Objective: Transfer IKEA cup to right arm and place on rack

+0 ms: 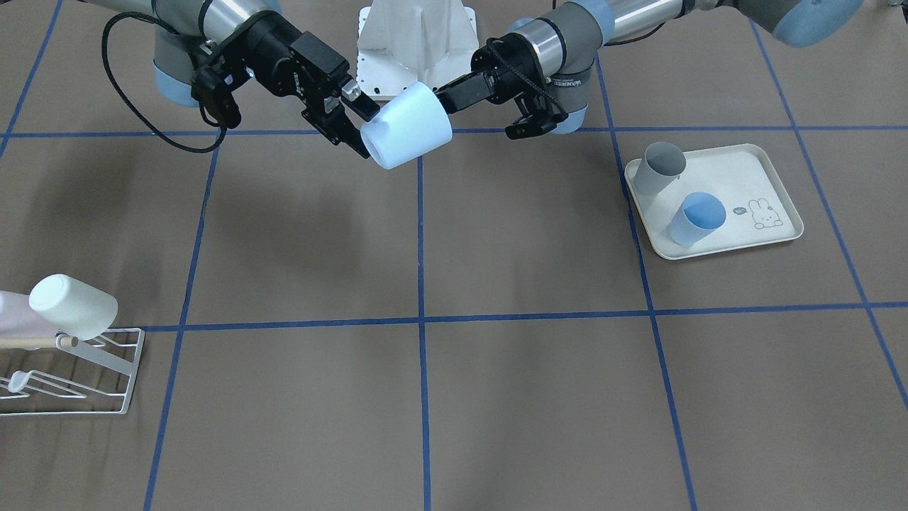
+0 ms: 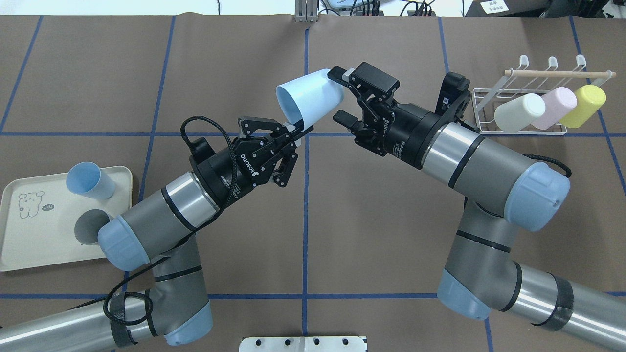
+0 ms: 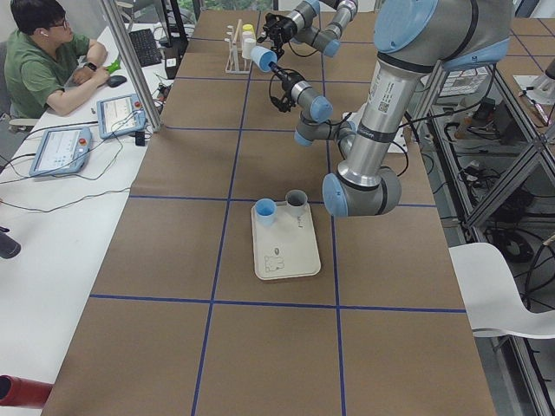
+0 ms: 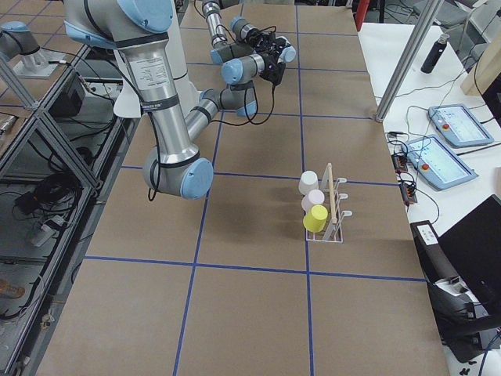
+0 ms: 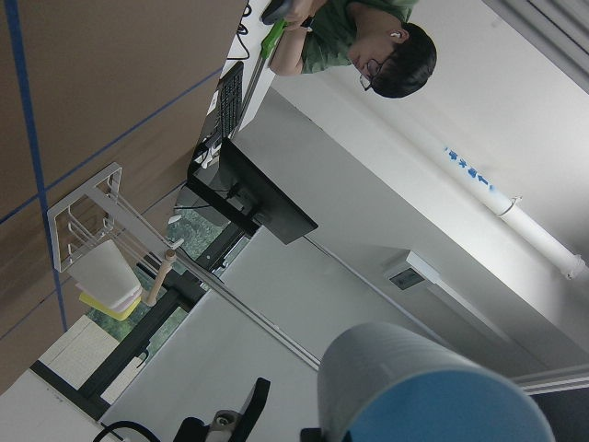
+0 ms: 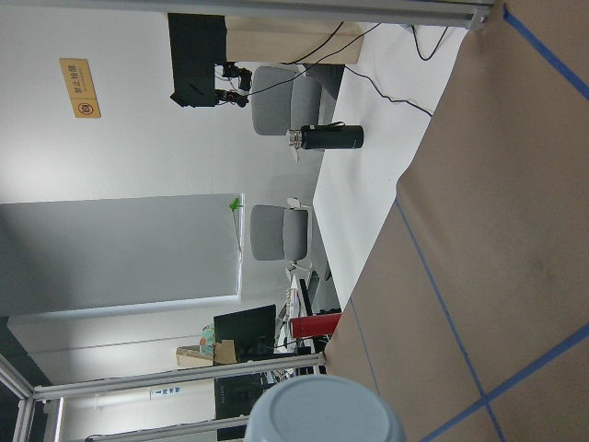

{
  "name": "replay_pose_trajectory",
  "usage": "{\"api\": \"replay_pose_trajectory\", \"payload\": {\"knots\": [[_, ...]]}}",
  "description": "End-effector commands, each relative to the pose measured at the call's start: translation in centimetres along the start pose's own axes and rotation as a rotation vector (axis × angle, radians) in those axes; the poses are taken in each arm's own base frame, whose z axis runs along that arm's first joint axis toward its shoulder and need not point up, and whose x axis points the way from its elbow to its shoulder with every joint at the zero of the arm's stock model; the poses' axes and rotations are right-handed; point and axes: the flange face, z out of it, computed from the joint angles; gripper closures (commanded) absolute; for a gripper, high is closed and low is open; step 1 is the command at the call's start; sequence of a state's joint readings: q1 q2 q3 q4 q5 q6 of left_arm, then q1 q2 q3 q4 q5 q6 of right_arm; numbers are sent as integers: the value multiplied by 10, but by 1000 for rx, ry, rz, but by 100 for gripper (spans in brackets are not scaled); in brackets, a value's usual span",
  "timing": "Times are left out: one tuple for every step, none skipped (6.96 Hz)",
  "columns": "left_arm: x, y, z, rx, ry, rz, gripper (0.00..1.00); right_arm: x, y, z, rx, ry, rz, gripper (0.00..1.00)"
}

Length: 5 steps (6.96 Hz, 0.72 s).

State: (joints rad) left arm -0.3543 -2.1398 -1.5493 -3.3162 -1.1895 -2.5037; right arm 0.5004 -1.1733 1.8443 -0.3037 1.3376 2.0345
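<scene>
- The left tool (image 2: 299, 133) is pinched on the rim of the light-blue cup (image 2: 309, 97). The cup is held above the tabletop (image 2: 342, 225), just above the centre of the overhead frame, and lies on its side with its mouth toward that tool.
- The right tool (image 2: 341, 96) has its fingers spread on either side of the cup's base end. A sliver of gap shows at the lower finger (so it is not clamped).
- At the upper right of the overhead frame stands the rack (image 2: 477, 111) with its dowel (image 2: 557, 74), well apart from the held cup.
- A white cup (image 2: 519, 111), a pink cup (image 2: 557, 105) and a yellow cup (image 2: 584, 103) fill the rack's front row, with three tabbed prongs behind them.
- At the left edge of the overhead frame, a tray (image 2: 29, 244) carries a blue cup (image 2: 90, 180) and a grey cup (image 2: 88, 234), the grey one partly hidden by the left arm (image 2: 161, 220).
- A person (image 3: 48, 61) sits beside the tabletop at the upper left of the left side view.
</scene>
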Motion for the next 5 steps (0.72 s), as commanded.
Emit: {"api": "replay_pose_trajectory", "payload": {"knots": [[-7,2,3,3,-8,-3,100,3,3,1,-4,5,3,0],[-10,2,4,4,-13,-5,100,4,5,1,-8,7,4,0],[-13,3,3,4,-18,-6,100,4,5,2,-9,6,5,0],[-18,5,4,4,-21,-9,100,5,5,2,-7,9,4,0],[-22,8,4,6,-18,-15,100,5,5,2,-7,9,4,0]]}}
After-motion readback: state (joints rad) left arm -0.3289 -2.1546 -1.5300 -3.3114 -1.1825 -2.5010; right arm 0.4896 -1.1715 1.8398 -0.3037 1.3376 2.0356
